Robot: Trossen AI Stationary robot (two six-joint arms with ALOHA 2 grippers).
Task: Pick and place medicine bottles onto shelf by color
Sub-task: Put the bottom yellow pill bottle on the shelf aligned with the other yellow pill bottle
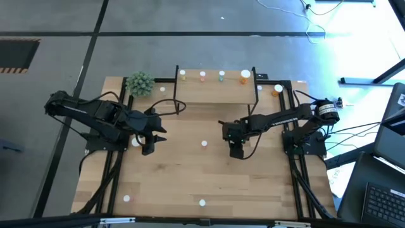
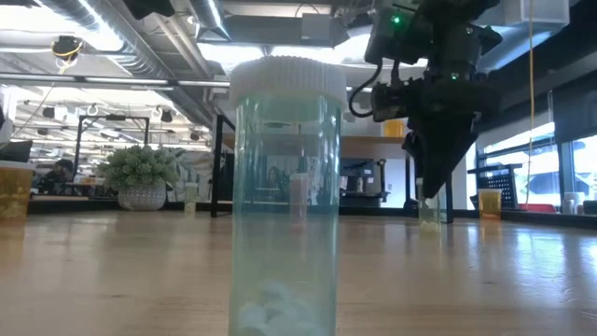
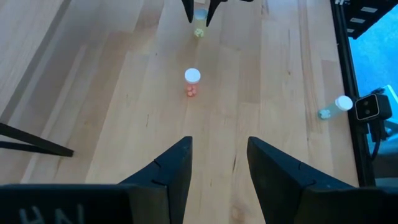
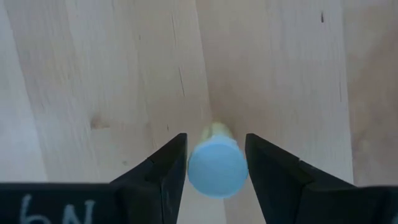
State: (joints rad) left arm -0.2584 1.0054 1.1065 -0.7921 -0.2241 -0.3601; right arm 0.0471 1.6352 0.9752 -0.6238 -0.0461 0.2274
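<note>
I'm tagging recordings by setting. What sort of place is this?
Likely a robotics lab in an open-plan office: exposed ceiling ducts, desks behind the wooden table, a potted plant on it, and a laptop with loose cables beside the rig.

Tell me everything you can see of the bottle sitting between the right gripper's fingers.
The bottle is small and round, with a pale cap facing the right wrist camera and a yellowish body below it. It stands upright on the wooden table, near the middle. The right gripper is lowered over it, one dark finger either side of the cap, close against it; whether they actually press it I cannot tell. Nothing else touches it.
</note>
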